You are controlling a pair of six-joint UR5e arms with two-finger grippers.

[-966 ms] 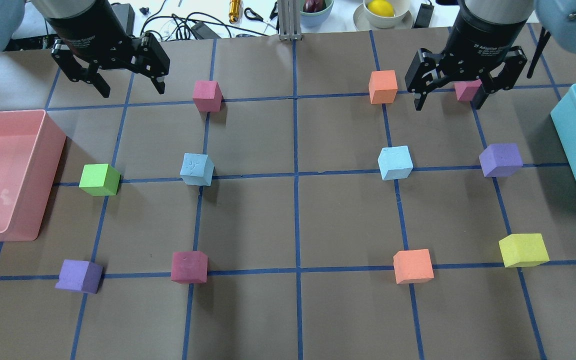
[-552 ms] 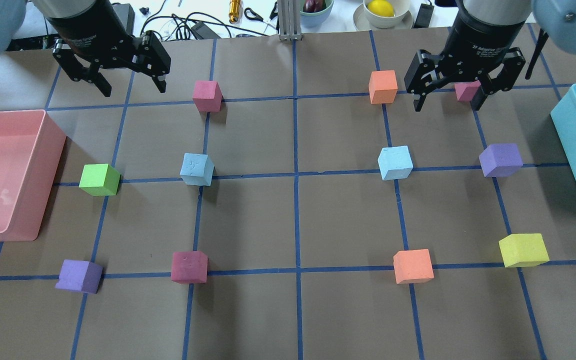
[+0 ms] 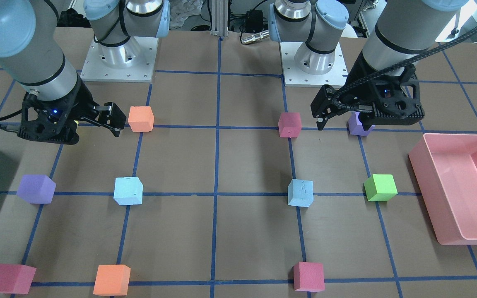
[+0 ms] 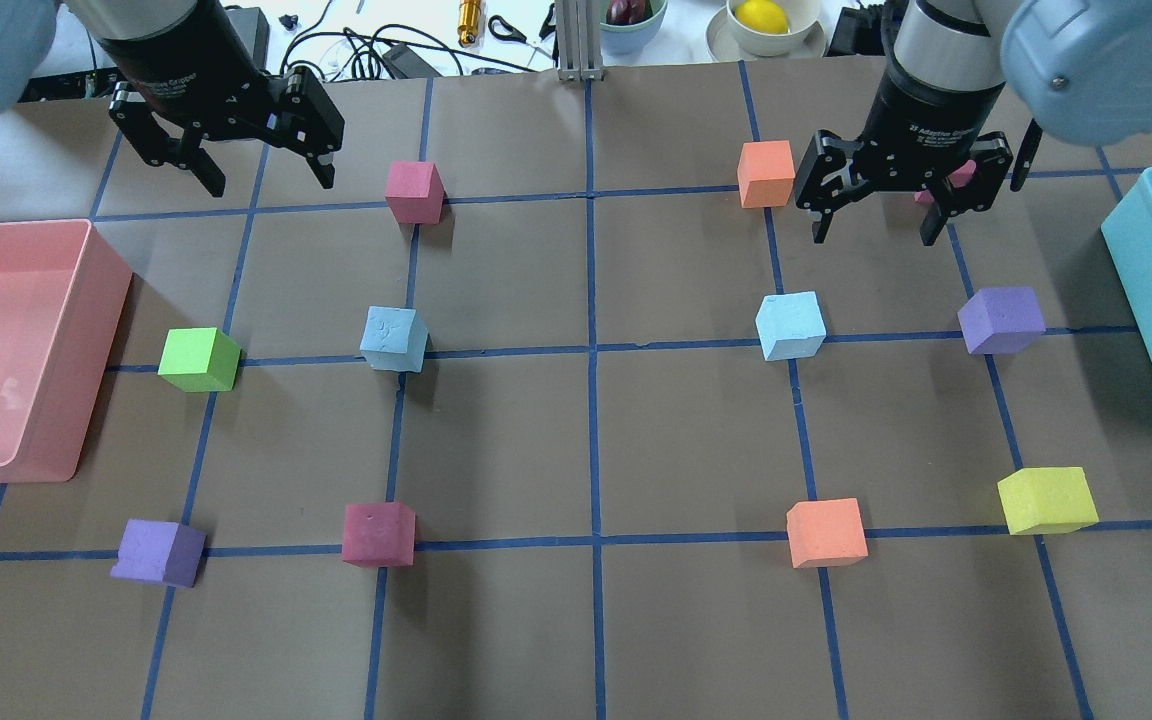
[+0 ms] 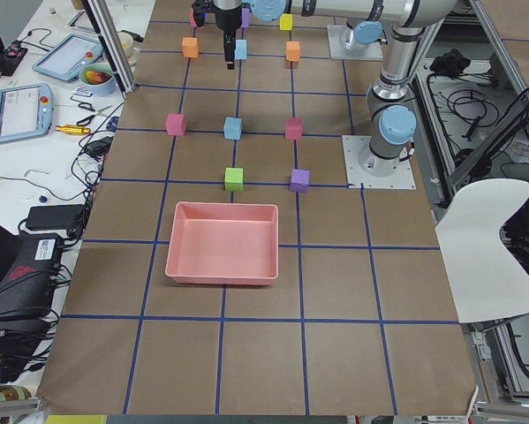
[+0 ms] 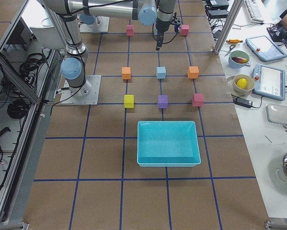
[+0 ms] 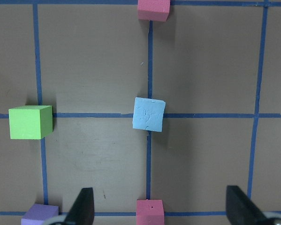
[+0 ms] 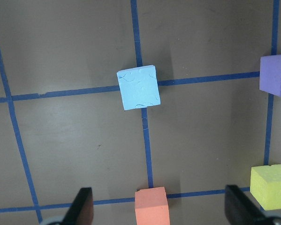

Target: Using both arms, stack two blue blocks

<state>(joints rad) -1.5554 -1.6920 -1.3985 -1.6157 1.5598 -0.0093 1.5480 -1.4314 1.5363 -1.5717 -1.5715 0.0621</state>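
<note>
Two pale blue blocks sit apart on the brown table. The left one (image 4: 393, 339) is in the left half and shows centred in the left wrist view (image 7: 148, 114). The right one (image 4: 790, 325) is in the right half and shows in the right wrist view (image 8: 138, 87). My left gripper (image 4: 269, 184) hangs open and empty, high over the far left of the table. My right gripper (image 4: 874, 237) hangs open and empty, above and beyond the right blue block. Neither gripper touches a block.
A pink bin (image 4: 86, 300) stands at the left edge and a teal bin (image 4: 1136, 270) at the right edge. Other cubes lie around: green (image 4: 199, 358), pink (image 4: 414, 190), orange (image 4: 766, 172), purple (image 4: 1001, 318), yellow (image 4: 1046, 498), orange (image 4: 826, 532), crimson (image 4: 378, 533), purple (image 4: 158, 551).
My right gripper has come down a little. My left gripper has barely moved. Both stay open.
</note>
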